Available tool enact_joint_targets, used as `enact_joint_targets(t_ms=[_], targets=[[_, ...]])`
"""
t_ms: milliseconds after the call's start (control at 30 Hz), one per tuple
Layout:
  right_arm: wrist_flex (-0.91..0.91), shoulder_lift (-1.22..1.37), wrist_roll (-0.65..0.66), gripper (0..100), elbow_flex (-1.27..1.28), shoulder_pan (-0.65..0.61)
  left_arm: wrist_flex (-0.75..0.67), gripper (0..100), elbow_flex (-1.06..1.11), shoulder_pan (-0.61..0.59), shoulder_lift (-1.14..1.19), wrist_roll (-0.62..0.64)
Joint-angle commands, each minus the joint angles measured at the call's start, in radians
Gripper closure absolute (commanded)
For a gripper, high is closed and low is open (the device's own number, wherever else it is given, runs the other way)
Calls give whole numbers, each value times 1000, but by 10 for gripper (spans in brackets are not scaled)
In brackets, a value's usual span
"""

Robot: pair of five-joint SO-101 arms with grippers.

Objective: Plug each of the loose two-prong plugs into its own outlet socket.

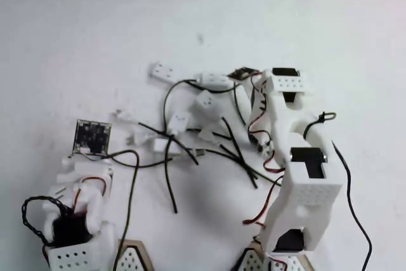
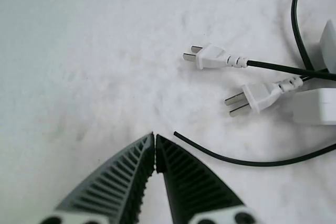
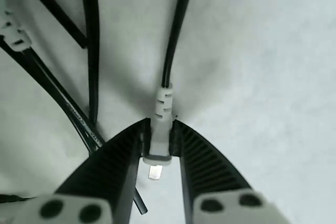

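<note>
- A white two-prong plug (image 3: 161, 106) is being gripped by the right gripper (image 3: 159, 125). Its body is being pinched narrowly between the two ribbed fingers (image 3: 118, 156).
- A metal prong (image 3: 155, 172) of that plug is being pointed back toward the wrist. Its black cord (image 3: 176, 35) is being led away from the fingertips across the white table (image 3: 273, 51).
- Other black cords (image 3: 89, 51) are being seen lying on the table just beside the held plug.
- The left gripper (image 2: 155, 139) is being held with its fingertips pressed together and nothing between them, over a bare patch of table. Whether the tips are touching the surface cannot be told.
- Two loose plugs are being left flat on the table ahead of the left gripper and apart from it: one plug (image 2: 212, 57) farther off and a second plug (image 2: 260, 95) nearer. They are lying close together without touching, with their prongs pointing the same way.
- A cut cord end (image 2: 181, 136) is being seen lying near the left fingertips, its black length curving away past the second plug.
- In the high view, the left arm (image 1: 79, 188) is being seen at the near left of the table. The right arm (image 1: 304, 188) is being stretched from the near right toward the tangle of cords in the middle.
- Several white outlet sockets (image 1: 206, 101) are being seen scattered among those cords in the middle of the table, between the two arms.
</note>
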Motion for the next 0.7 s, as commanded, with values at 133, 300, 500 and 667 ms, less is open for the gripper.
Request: enact_joint_targets(t_ms=[133, 300, 500, 667], targets=[[18, 5, 2, 981, -2, -48, -23, 972, -6, -2, -12, -9], [77, -70, -3, 981, -25, -58, -23, 972, -6, -2, -12, -9], [163, -297, -6, 981, -21, -50, -26, 972, -6, -2, -12, -9], [259, -513, -9, 981, -21, -59, -32, 972, -15, -1, -12, -5]])
